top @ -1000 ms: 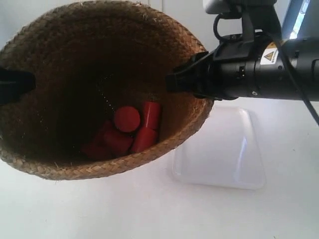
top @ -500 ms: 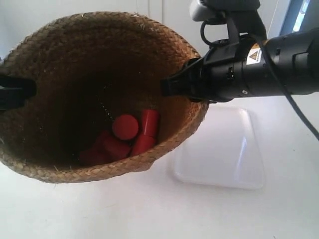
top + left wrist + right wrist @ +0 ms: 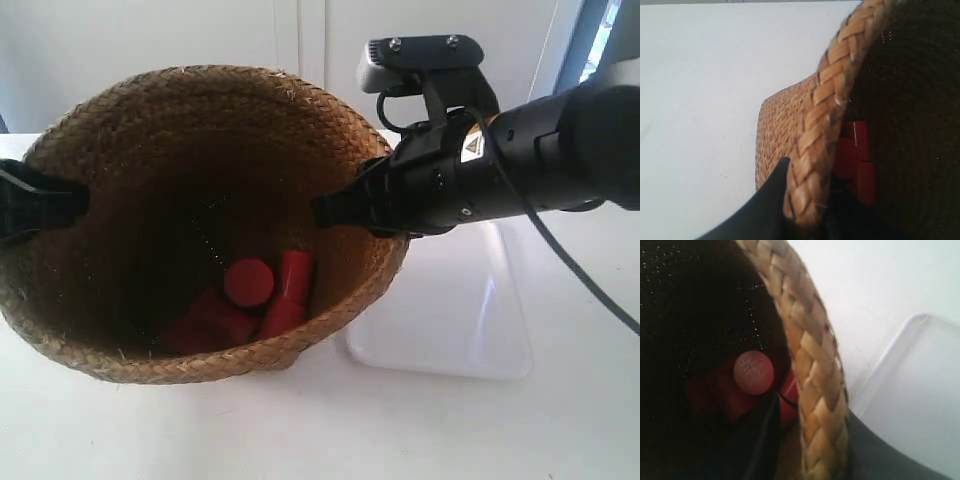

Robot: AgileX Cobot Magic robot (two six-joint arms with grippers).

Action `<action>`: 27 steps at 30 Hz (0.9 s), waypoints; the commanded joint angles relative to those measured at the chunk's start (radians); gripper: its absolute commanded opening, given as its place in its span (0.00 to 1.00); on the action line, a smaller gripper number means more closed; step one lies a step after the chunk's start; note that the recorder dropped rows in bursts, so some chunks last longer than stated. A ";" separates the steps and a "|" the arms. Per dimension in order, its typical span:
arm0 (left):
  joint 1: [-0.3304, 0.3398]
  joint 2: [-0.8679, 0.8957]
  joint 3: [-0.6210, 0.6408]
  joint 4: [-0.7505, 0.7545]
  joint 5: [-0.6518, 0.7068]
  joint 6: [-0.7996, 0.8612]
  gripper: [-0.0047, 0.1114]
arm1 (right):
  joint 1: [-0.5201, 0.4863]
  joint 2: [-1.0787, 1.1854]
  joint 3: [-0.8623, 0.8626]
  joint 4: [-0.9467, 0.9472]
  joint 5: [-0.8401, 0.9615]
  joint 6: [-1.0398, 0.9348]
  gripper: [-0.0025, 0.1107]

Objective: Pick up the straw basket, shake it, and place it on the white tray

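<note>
— Exterior view first: where's the basket?
— Just beside the tray, not on it, tipped with its mouth toward the camera. I can't tell whether its base touches the table.
— Grippers?
— My right gripper is clamped on the rim nearest the tray, one finger inside, one outside. My left gripper pinches the rim farthest from the tray. Red cylinders lie at the bottom.

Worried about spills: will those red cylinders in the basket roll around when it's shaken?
Probably: the red cylinders lie heaped loose at the bottom of the straw basket, so they'd likely tumble. Its deep walls should keep them inside.
</note>
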 commanded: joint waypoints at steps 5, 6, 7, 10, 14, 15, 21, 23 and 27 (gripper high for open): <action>0.001 -0.015 -0.017 -0.004 -0.093 0.075 0.04 | -0.007 0.012 0.028 -0.020 -0.047 -0.010 0.02; 0.001 -0.014 -0.017 -0.004 -0.082 0.075 0.04 | -0.007 0.012 0.028 -0.020 -0.047 -0.010 0.02; 0.001 -0.008 -0.017 -0.004 -0.063 0.075 0.04 | -0.007 0.015 0.028 -0.020 -0.047 -0.010 0.02; 0.001 0.036 -0.017 -0.006 -0.016 0.068 0.04 | -0.007 0.035 0.028 -0.019 -0.043 -0.010 0.02; 0.001 0.065 -0.017 -0.051 -0.055 0.063 0.04 | -0.007 0.044 0.028 -0.020 -0.041 -0.010 0.02; 0.001 0.065 -0.017 -0.054 -0.070 0.063 0.04 | -0.007 0.044 0.028 -0.020 -0.041 -0.010 0.02; 0.001 0.065 -0.017 -0.054 -0.061 0.068 0.04 | -0.007 0.046 0.028 -0.020 -0.036 -0.010 0.02; 0.001 0.065 -0.017 -0.054 -0.056 0.068 0.04 | -0.007 0.053 0.028 -0.020 -0.036 -0.010 0.02; 0.001 0.065 -0.017 -0.054 -0.056 0.070 0.04 | -0.007 0.078 0.028 -0.020 -0.039 -0.010 0.02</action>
